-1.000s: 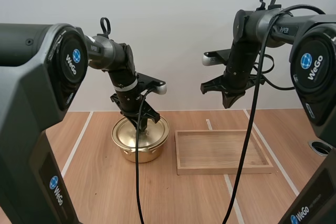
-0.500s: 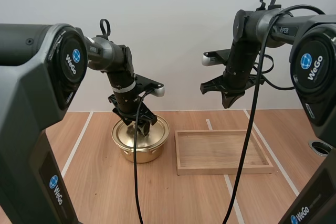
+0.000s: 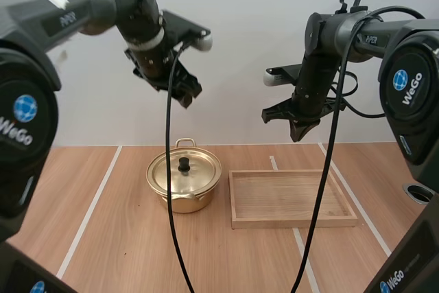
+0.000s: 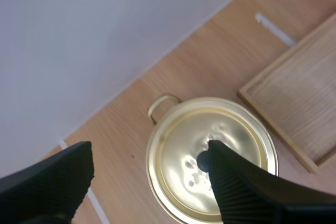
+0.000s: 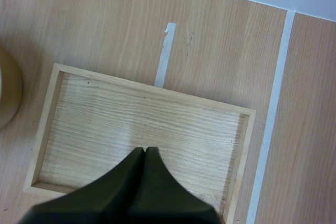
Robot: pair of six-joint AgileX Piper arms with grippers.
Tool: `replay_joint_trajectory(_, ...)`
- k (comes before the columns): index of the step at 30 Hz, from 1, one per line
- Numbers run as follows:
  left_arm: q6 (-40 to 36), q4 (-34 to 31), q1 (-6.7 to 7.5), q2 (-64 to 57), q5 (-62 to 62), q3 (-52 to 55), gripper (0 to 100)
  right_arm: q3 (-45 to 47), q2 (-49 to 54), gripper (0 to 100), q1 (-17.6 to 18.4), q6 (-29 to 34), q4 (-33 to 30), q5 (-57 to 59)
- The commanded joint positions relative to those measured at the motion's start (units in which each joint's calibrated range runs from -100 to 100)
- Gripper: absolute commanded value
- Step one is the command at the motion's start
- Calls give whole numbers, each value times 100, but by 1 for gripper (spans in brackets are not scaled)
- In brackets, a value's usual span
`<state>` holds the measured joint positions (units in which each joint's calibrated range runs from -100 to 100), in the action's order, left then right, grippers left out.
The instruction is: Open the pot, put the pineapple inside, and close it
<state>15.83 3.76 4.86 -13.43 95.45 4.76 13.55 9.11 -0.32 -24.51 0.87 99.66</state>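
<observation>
Two things cut off: pot [image 5: 6,93] clipped at the frame edge beside the tray [image 5: 152,90]; knob [image 4: 201,162] of the lid [image 4: 231,129] half behind a finger [image 4: 247,192].
Left end effector [image 3: 188,94]: spread wide, holding nothing, high above the pot.
Right end effector [image 3: 296,132]: fingers pressed together, empty, over the tray.
Pot: lid on, resting on the counter [image 3: 123,238], beside the tray.

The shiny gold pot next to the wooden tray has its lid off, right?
Not quite. The round gold metal lid with its black knob is on the shiny gold pot and closes it, as the high view shows. The pot does sit next to the flat wooden tray.
</observation>
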Motion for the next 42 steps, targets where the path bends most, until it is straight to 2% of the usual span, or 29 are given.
replay_joint_trajectory(1,-158,-177,5,-495,370,-519,100,2,145,0,-18,-44,54,34)
replay_joint_trajectory(7,-296,-441,5,-1122,455,-1448,100,-23,380,0,-18,-44,54,34)
replay_joint_trajectory(11,-296,-521,-3,-1467,455,-1606,100,-182,743,0,-18,-32,54,34)
replay_joint_trajectory(12,-296,-521,-3,-1522,455,-1606,96,-310,843,0,-18,-12,54,34)
replay_joint_trajectory(15,-304,-534,-39,-1655,455,-1606,75,-884,1152,0,-18,105,107,34)
replay_joint_trajectory(21,-338,-534,-248,-1912,455,-1625,22,-2180,1576,0,-18,105,137,34)
replay_joint_trajectory(24,-366,-534,-293,-1978,455,-1770,2,-2694,1645,0,-18,105,137,34)
replay_joint_trajectory(30,-412,-477,-359,-2084,455,-2147,0,-3247,1732,0,-18,115,137,34)
replay_joint_trajectory(37,-398,-93,-608,-2084,455,-2284,0,-3578,1954,0,-18,211,137,34)
replay_joint_trajectory(42,-381,85,-633,-2089,455,-2284,0,-3698,2000,0,-18,211,137,34)
